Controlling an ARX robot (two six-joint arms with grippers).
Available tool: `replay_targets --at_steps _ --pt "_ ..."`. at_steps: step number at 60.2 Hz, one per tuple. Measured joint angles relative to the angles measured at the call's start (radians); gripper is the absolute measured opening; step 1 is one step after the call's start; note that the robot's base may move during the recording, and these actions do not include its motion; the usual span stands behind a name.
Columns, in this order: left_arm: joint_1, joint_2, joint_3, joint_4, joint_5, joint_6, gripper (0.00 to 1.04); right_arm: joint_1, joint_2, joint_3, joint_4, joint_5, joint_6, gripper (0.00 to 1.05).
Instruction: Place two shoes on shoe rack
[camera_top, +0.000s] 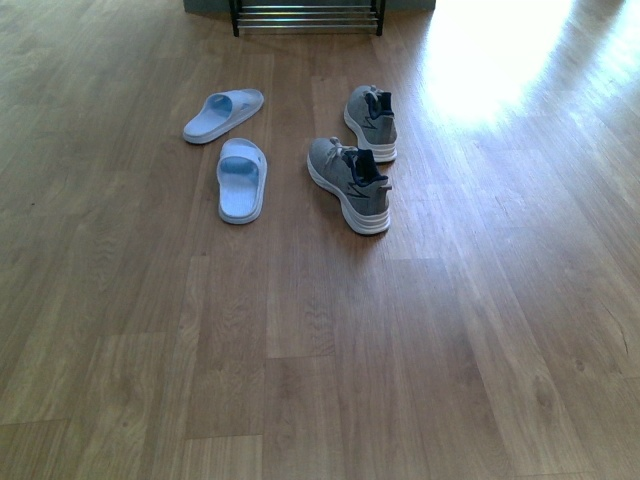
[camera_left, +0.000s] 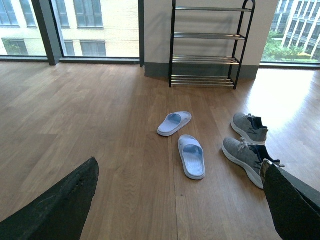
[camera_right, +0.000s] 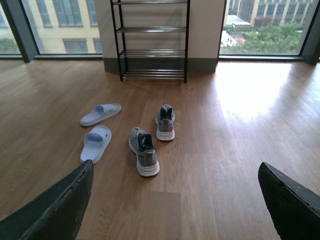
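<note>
Nothing off the floor (camera_top: 320, 350) yet.
My left fingers (camera_left: 60, 205) and right fingers (camera_right: 55, 205) are spread, empty; sneakers (camera_top: 350, 185) and slides (camera_top: 242, 180) sit mid-floor, rack (camera_top: 307, 17) at its far edge. Crooked grabs risk drops between rods (camera_right: 152, 75).

Neither of my arms shows up in the front cam. My left gripper (camera_left: 180, 162) has its jaws spread wide apart, with just the two dark fingers (camera_left: 60, 205) peeking in at the edges of its wrist cam. Same deal with my right gripper (camera_right: 176, 165), fingers (camera_right: 290, 205) far apart. Both wrists are held up high and pointed about level forward.
</note>
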Motion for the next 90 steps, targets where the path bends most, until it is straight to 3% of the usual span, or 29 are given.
replay_targets --at_steps 90 --pt "0.0 0.0 0.0 0.0 0.0 0.0 0.95 0.0 0.0 0.0 0.0 0.0 0.0 0.95"
